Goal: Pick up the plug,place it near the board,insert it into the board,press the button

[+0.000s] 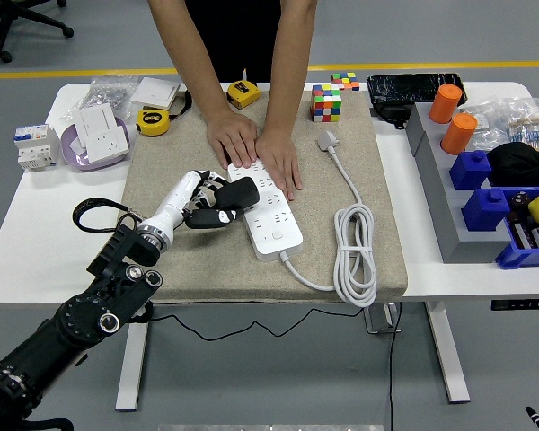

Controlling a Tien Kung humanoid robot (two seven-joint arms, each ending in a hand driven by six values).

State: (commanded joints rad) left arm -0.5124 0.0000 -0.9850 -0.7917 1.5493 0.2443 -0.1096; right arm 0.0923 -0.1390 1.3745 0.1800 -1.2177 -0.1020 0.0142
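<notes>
Head view: the robot's left hand (205,203) reaches in from the lower left over the beige mat (162,260), its fingers curled around a black plug (236,192) that sits at the left long edge of the white power strip (268,205). The plug is touching or just over that edge — which of the two cannot be told from here. The strip is the task's board; it lies directly to the right of the hand, its long axis running from the far left toward the near right, with its cable (352,260) leaving the near end and coiling on the mat to the right. The plug's body points from the palm toward the strip, roughly across the strip's long axis; its prongs are hidden, so their alignment with a socket cannot be read. At the strip's far end a person's two hands (256,149) press flat on it, apparently holding it steady. The strip's button (276,236) shows near the cable end, nearer the camera than the plug. The left arm is the only one at work — the right is out of the picture. Insertion looks to be the step in hand, the button press yet to come.
</notes>
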